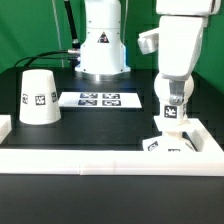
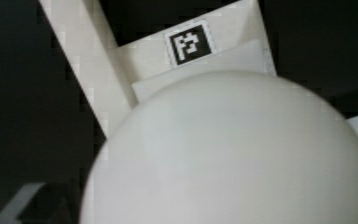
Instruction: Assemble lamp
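White bulb [image 2: 229, 150] fills your wrist view, round head close to the camera. The fingers [image 1: 173, 104] look clamped on it, above the square base [image 1: 168, 146] on the exterior view's right. The shade [image 1: 40, 97] stands well apart on the desk [image 1: 100, 128].

— How many lamp parts do you count?
— Three: one shade [image 1: 38, 97] at nine o'clock in the exterior view, one base [image 1: 168, 142] at four o'clock, and one bulb [image 2: 229, 150], whose round head fills the wrist view.
— What else is on the tabletop [image 1: 100, 130]?
— One marker board [image 1: 98, 99]. It carries four tags [image 1: 88, 98].
— And the machine?
— One arm [image 1: 178, 50], one claw [image 1: 172, 120].
— Tags facing us on the shade?
— Three
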Controlling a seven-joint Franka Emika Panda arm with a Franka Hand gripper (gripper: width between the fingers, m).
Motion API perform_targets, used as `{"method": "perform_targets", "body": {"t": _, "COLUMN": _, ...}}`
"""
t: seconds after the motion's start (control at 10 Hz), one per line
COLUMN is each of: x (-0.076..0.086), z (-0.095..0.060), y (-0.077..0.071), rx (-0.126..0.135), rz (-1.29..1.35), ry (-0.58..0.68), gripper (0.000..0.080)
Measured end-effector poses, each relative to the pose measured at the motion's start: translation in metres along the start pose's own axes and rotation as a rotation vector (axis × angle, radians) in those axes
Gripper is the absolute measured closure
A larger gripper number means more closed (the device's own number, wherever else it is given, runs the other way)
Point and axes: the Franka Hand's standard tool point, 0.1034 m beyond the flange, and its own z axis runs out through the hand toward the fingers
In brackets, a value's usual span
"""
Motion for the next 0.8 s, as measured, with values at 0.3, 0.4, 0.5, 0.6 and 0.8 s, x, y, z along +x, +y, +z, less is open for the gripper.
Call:
{"method": "perform_targets", "body": {"t": 0.3, "x": -0.0001, "z": 0.0001, "y": 0.0, "rx": 0.0, "rz": 0.0, "ry": 0.0, "gripper": 0.0229}}
{"method": "perform_targets", "body": {"t": 0.4, "x": -0.0001, "z": 0.0001, "y": 0.0, "rx": 0.0, "rz": 0.0, "ry": 0.0, "gripper": 0.0229}}
{"method": "perform_targets", "body": {"t": 0.5, "x": -0.0001, "z": 0.0001, "y": 0.0, "rx": 0.0, "rz": 0.0, "ry": 0.0, "gripper": 0.0229}}
{"method": "perform_targets", "body": {"t": 0.6, "x": -0.0001, "z": 0.0001, "y": 0.0, "rx": 0.0, "rz": 0.0, "ry": 0.0, "gripper": 0.0229}}
{"method": "perform_targets", "body": {"t": 0.8, "x": -0.0001, "z": 0.0001, "y": 0.0, "rx": 0.0, "rz": 0.0, "ry": 0.0, "gripper": 0.0228}}
